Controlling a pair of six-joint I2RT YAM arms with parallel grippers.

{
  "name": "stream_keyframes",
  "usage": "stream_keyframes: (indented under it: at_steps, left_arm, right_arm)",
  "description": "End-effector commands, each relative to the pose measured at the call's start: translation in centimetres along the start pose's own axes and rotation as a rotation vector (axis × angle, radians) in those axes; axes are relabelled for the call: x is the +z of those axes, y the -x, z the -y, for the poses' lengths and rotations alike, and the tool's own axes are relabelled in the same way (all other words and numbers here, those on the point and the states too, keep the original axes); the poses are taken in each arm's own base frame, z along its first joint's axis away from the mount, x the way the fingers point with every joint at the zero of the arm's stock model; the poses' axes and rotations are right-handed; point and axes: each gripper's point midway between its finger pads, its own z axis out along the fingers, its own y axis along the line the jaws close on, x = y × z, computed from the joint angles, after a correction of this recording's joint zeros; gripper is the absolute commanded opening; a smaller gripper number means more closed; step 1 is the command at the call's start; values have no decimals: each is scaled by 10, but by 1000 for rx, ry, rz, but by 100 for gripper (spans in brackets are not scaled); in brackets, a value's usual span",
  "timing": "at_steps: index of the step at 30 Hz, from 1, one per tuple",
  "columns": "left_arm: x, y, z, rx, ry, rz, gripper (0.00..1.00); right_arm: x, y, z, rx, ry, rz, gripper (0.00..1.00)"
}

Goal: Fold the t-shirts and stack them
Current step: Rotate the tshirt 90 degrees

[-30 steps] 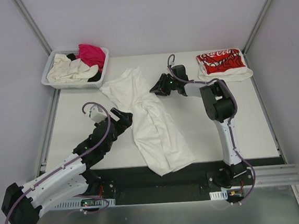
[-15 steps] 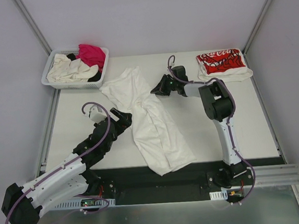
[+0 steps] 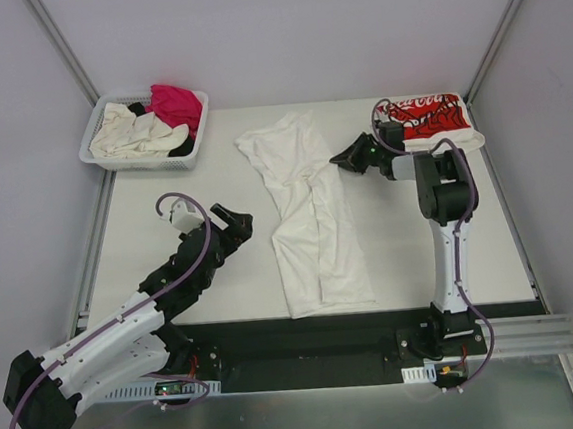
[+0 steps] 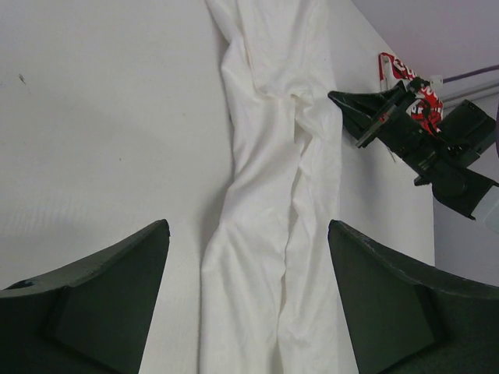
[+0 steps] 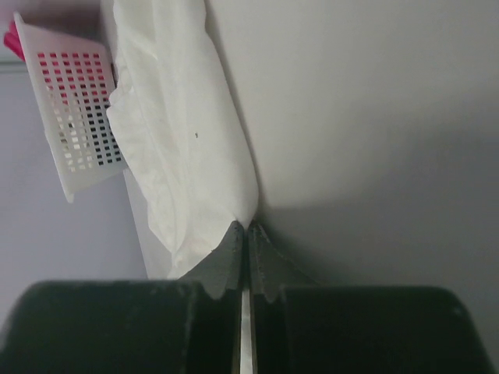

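Note:
A large plain white t-shirt lies lengthwise down the middle of the table, bunched into a long narrow strip. My right gripper is shut on its right edge near the upper end; the right wrist view shows the cloth pinched at the closed fingertips. My left gripper hovers open just left of the shirt, holding nothing; in its wrist view the shirt runs between the spread fingers. A folded white shirt with red print lies at the back right.
A white slotted basket at the back left holds a cream shirt, a magenta one and a bit of black cloth. The basket also shows in the right wrist view. A black strip lines the near edge.
My right gripper has shut on the white shirt and dragged it right and back, pulling it straighter. The left arm has stayed put.

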Motion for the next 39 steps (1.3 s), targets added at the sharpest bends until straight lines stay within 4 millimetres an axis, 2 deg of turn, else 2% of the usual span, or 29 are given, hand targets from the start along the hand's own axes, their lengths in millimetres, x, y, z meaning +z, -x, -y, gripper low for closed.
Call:
stream_keyframes:
  at_steps: [1, 3, 5, 10, 11, 14, 15, 16, 17, 19, 20, 22, 24, 26, 27, 29, 31, 32, 33, 34, 35, 36, 38, 39]
  left_arm:
    - [1, 15, 6, 16, 7, 39, 82]
    - [1, 16, 5, 20, 7, 37, 82]
    - [1, 16, 5, 20, 4, 35, 82]
    - [1, 13, 2, 20, 4, 24, 82]
    - [1, 12, 1, 22, 4, 21, 82]
    - [1, 11, 0, 19, 0, 24, 83]
    - [2, 12, 0, 19, 0, 29, 83]
    - [4, 11, -3, 27, 4, 28, 83]
    - [6, 14, 3, 20, -20, 42, 83]
    - [11, 13, 2, 39, -22, 49, 84]
    - [14, 17, 9, 32, -47, 59, 84]
    - [22, 14, 9, 51, -42, 49, 84]
    - [27, 15, 16, 38, -69, 43, 84]
    - [32, 9, 17, 34, -77, 24, 84]
    - [32, 7, 21, 23, -97, 15, 84]
    - [35, 2, 20, 12, -95, -1, 84]
    - [37, -3, 20, 8, -108, -14, 84]
    - [37, -5, 21, 10, -111, -21, 84]
    - [39, -7, 19, 9, -108, -29, 84]
    - [41, -12, 21, 12, -121, -49, 84]
    - [41, -15, 22, 12, -127, -63, 84]
    - [41, -19, 21, 5, -129, -81, 84]
    - [39, -31, 24, 7, -167, -133, 85]
    - [38, -38, 21, 10, -169, -156, 85]
  right_arm:
    - [-36, 30, 31, 47, -64, 114, 1]
    - [-49, 43, 32, 51, -63, 163, 1]
    - [-56, 40, 40, 66, -76, 170, 1]
    - [-58, 29, 33, 63, -62, 158, 3]
    - [-58, 25, 33, 60, -61, 150, 6]
    - [-64, 19, 30, 54, -66, 147, 25]
    - [-68, 16, 34, 49, -78, 145, 27]
    - [-73, 18, 28, 34, -75, 155, 29]
    - [-77, 18, 28, 32, -89, 155, 34]
    - [-86, 24, 30, 17, -112, 164, 37]
    - [-92, 30, 25, 9, -111, 179, 39]
    - [-99, 39, 22, -9, -132, 183, 39]
    - [-116, 54, 20, -12, -141, 214, 39]
    - [-127, 50, 24, -14, -160, 223, 39]
    - [-138, 51, 13, -36, -151, 244, 39]
    - [-147, 34, 20, -42, -183, 226, 39]
    - [-162, 27, 8, -65, -174, 240, 39]
    - [-166, 12, 19, -54, -196, 225, 39]
    - [-170, 6, 20, -52, -201, 226, 39]
    - [-178, 2, 12, -67, -188, 240, 39]
    - [-181, -5, 12, -69, -188, 234, 39]
    - [-182, -22, 20, -55, -204, 213, 39]
    - [-189, -33, 11, -79, -194, 226, 39]
    - [-190, -49, 19, -67, -211, 202, 39]
